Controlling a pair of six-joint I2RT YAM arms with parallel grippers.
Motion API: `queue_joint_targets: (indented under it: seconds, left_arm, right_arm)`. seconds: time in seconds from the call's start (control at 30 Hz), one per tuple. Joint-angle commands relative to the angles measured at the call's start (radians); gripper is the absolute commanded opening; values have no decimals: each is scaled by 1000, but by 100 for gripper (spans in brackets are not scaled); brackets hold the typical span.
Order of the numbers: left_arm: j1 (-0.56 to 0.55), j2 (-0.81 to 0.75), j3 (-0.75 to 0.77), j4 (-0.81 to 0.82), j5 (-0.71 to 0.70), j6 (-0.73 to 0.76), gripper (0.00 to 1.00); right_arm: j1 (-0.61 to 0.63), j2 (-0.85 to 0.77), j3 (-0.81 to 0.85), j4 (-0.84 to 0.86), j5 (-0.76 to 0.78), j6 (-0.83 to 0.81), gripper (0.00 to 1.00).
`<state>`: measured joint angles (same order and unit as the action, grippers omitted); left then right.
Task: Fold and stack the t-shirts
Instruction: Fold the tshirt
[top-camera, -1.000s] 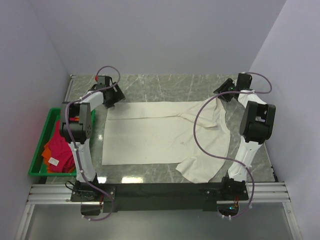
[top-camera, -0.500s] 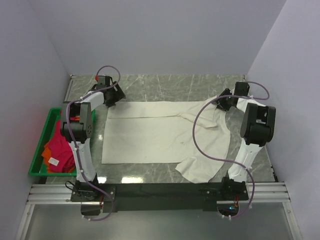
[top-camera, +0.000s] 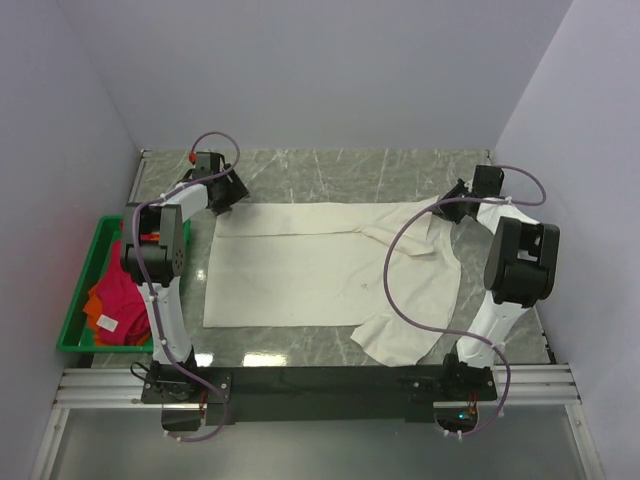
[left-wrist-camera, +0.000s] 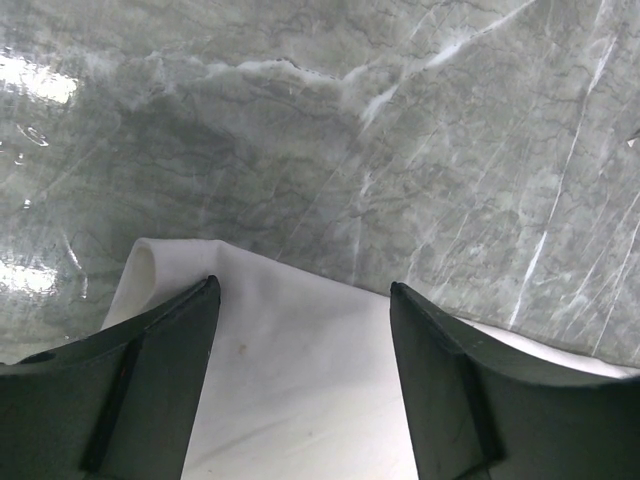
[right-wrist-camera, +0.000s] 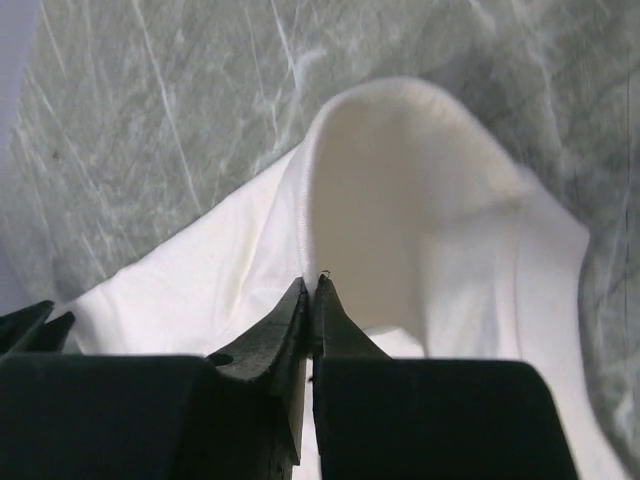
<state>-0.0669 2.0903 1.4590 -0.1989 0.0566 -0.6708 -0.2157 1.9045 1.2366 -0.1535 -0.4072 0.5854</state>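
A large cream t-shirt (top-camera: 320, 270) lies spread on the marble table (top-camera: 340, 170), its right side rumpled. My left gripper (top-camera: 222, 203) hovers open over the shirt's far left corner (left-wrist-camera: 290, 390), its fingers (left-wrist-camera: 150, 380) straddling the cloth. At the far right, my right gripper (top-camera: 462, 197) is shut on the shirt's hemmed edge (right-wrist-camera: 305, 200), with a loop of cloth standing up past the tips. Crimson-pink and orange t-shirts (top-camera: 112, 300) lie heaped in the green crate.
A green plastic crate (top-camera: 82, 275) sits at the table's left edge. Purple cables (top-camera: 400, 290) loop from both arms, the right one crossing above the shirt. Grey walls close in on three sides.
My right gripper has come down onto the shirt's far right edge and shut on it. The left gripper has stayed over the far left corner, narrowing slightly.
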Motion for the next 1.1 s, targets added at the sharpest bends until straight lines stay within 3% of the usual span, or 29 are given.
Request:
queue_joint_targets:
  seconds: [0.0,0.37,0.63,0.77,0.87,0.97,1.07]
  left_arm:
    - [-8,7,-28,-30,-14,-18,73]
    - [-7,4,-23,-43,-20,-26,70]
    - [-7,-39,-17,-50,-17,-18,71]
    - [-7,-52,-19,-43,-17,-6,72]
    - [-7,-36,-6,-53,-12,4,72]
    - [-7,-30,-8,-50,-12,5,72]
    - [-7,-27,-9,-46,-12,7,72]
  right_arm:
    - [3,-97,-31,-32,28,63,1]
    - [1,-71,-109,-87,136,123,1]
    - [-7,-13,-75,-127,203,116,5]
    - [-11,-4,-65,-138,202,100,18]
    - [-13,-47,-66,-92,180,56,38]
    - [-19,-74,-20,-96,180,11,48]
    - [-33,-73,35,-101,180,10,52]
